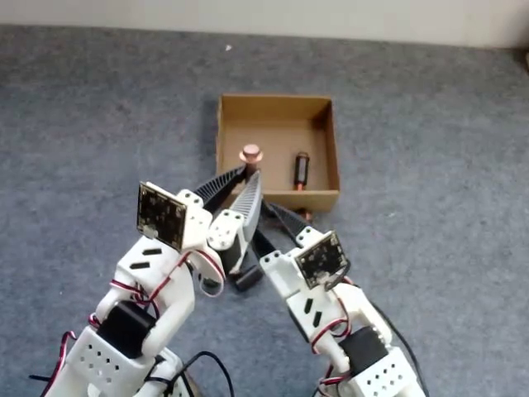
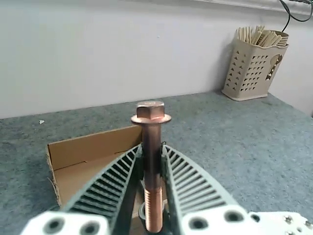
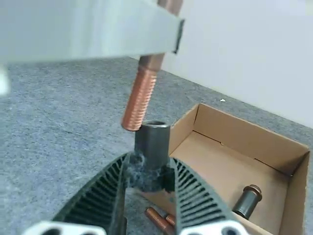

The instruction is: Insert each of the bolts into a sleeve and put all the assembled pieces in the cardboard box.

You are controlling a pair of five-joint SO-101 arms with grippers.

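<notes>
High view puts the open brown cardboard box (image 1: 221, 141) on the grey carpeted desk (image 1: 430, 124). One finished piece, a dark sleeve with a copper bolt through it (image 1: 302, 168), lies inside, and both arms meet at the near wall, where the long copper hex-headed bolt (image 1: 250, 154) stands head up. Left wrist view shows the left fingers (image 2: 112, 191) narrowed onto this bolt's shank, gripping it upright near the middle. With the head so far above the grip, I judge that any sideways load at the tip could pivot the bolt between them. Right wrist view shows the right fingers (image 3: 105, 196) clamped on the short dark grey steel sleeve (image 3: 152, 144), bore upward. The threaded tip leans against the sleeve's rim on one side, not centred over the hole. Pushing down from this position would likely catch the threads on the rim, cock the sleeve or squeeze it out of the hold. A dropped part would probably land outside the box, among the loose copper bolts (image 3: 157, 218) on the desk by its wall.
</notes>
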